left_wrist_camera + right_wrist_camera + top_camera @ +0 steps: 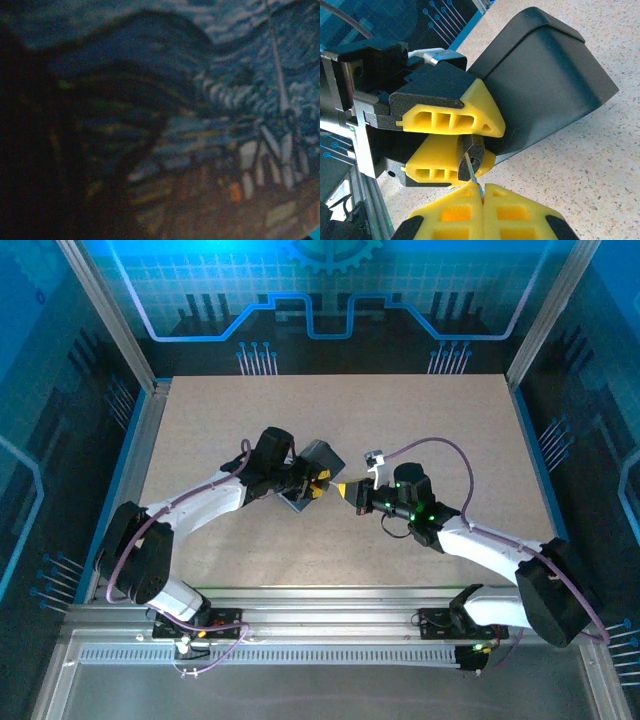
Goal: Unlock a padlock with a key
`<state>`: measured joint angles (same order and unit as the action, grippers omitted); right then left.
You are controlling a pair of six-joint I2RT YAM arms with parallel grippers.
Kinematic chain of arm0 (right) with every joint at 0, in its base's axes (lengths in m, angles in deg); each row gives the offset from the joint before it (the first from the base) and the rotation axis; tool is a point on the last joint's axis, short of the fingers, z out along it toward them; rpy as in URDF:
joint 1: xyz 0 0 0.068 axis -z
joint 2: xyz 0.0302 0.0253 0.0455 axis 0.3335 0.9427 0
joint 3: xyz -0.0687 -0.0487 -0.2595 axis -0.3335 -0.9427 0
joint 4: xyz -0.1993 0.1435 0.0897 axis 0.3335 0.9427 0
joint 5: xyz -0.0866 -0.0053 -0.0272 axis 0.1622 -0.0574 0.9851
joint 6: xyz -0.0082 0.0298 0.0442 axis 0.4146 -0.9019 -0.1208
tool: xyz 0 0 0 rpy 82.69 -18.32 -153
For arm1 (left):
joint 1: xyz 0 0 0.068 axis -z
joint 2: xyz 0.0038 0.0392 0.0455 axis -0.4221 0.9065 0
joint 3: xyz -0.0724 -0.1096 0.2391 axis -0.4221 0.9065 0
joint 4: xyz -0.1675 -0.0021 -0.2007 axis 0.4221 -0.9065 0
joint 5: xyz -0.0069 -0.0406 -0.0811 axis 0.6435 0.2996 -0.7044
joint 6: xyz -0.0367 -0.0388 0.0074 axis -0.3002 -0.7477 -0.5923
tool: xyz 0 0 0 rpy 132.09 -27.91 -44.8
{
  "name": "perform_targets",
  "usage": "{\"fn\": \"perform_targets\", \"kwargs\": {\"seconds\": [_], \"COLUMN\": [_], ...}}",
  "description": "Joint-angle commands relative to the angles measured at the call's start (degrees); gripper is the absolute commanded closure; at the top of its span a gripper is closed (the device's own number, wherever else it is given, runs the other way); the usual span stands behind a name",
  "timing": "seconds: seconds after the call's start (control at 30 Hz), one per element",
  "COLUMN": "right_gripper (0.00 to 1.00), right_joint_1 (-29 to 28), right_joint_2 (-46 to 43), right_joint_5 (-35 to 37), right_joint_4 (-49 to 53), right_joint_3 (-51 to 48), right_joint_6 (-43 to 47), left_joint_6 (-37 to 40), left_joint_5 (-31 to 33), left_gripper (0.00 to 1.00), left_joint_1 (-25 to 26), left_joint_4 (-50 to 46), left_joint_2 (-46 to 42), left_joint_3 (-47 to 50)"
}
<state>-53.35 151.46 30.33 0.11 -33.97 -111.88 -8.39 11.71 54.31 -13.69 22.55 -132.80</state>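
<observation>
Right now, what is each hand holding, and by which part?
Left hand grips the padlock by its body, between its fingers. Right hand pinches the key by its rear end, the blade reaching to the padlock's face.

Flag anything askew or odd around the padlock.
The box looks tipped up on an edge rather than flat, just behind the left gripper holding the padlock. The right gripper pinches the key at the padlock; nothing looks damaged.

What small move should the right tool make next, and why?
Probably ease the right tool forward along the axis of the key. Its tip appears to sit at the keyway of the padlock, which the left tool clamps; whether it has entered is unclear.
</observation>
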Motion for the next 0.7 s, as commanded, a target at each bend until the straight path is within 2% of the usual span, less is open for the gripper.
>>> {"fn": "perform_targets", "kwargs": {"seconds": [0.0,0.67], "right_gripper": [1.00,1.00], "right_joint_1": [-0.94,-1.07], "right_joint_2": [1.04,2.57], "right_joint_5": [-0.33,-0.17], "right_joint_4": [-2.07,-2.01], "right_joint_3": [2.07,2.51], "right_joint_6": [-0.14,-0.23], "left_joint_6": [-1.10,-2.82], "left_joint_5": [0.38,1.21], "left_gripper": [0.97,0.97], "left_joint_1": [-0.17,-0.12], "left_joint_4": [3.61,6.24], "left_joint_2": [-2.70,-3.61], "left_joint_3": [0.44,2.00]}}
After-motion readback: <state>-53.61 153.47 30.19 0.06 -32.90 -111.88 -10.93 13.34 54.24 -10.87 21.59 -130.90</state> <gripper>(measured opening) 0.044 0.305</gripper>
